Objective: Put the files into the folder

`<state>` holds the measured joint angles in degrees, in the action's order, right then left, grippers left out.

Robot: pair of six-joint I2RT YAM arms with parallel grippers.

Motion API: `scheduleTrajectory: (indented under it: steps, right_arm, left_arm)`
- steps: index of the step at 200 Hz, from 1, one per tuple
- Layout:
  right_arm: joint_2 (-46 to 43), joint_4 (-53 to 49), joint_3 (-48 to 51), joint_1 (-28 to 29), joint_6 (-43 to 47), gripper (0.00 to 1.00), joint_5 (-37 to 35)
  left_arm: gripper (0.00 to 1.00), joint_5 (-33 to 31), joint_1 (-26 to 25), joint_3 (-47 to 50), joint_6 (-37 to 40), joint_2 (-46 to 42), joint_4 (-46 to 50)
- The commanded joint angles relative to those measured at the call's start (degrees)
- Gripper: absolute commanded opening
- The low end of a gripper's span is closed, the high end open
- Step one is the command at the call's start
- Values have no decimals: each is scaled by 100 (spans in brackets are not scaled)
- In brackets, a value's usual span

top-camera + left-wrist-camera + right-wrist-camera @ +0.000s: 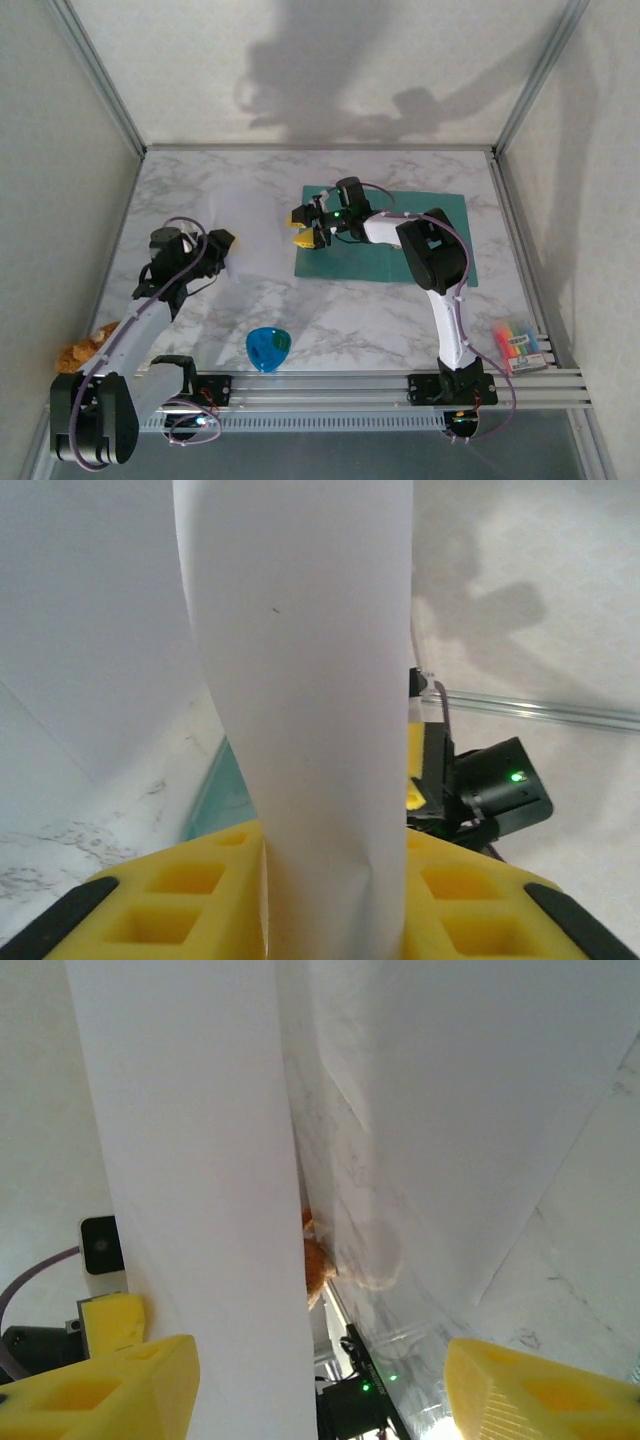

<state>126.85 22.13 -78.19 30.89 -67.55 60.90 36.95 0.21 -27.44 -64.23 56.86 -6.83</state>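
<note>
Item one, hazard at the grip: my left gripper [335,885] is pinching the files [300,660] by one short end alone. The paper rises from the pads as a curled, unsupported tongue, so I judge it could buckle, crease at the pinch, or slide out sideways if I swing it quickly. Item two, hazard at the hand-off: my right gripper [330,1385] stands spread wide. The same sheet lies against one yellow finger [110,1380] while the other finger is well clear, so nothing on that side clamps the paper. Its far end could then flop onto the counter [200,190] instead of the folder [345,262]. Item three, location of the files: in the overhead view they span the gap between my two grippers, off the folder's left edge and above the marble, pale against pale and hard to trace. Item four, the folder: it lies flat on the counter under my right wrist, teal face up. I cannot tell whether any flap is lifted. If it is shut, the sheet would land on top, not inside. Item five, outlying: a blue cup [268,348] near the front rail and a pack of markers [518,345] at the right, both well apart from the paper's likely path.
</note>
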Motion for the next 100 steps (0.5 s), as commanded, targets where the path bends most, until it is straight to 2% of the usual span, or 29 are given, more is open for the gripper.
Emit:
scheduleTrajectory:
  steps: [1,40,100]
  right_arm:
    - [-233,840,152,-22,-526,67,228]
    - [-242,2045,325,-22,-1425,66,329]
    - [-516,2403,524,-21,-1632,65,373]
  left_arm:
    - [31,164,-1,-210,-256,-192,-308]
    - [31,178,-145,-147,-420,-220,-484]
    - [32,181,-375,-173,-626,-255,-760]
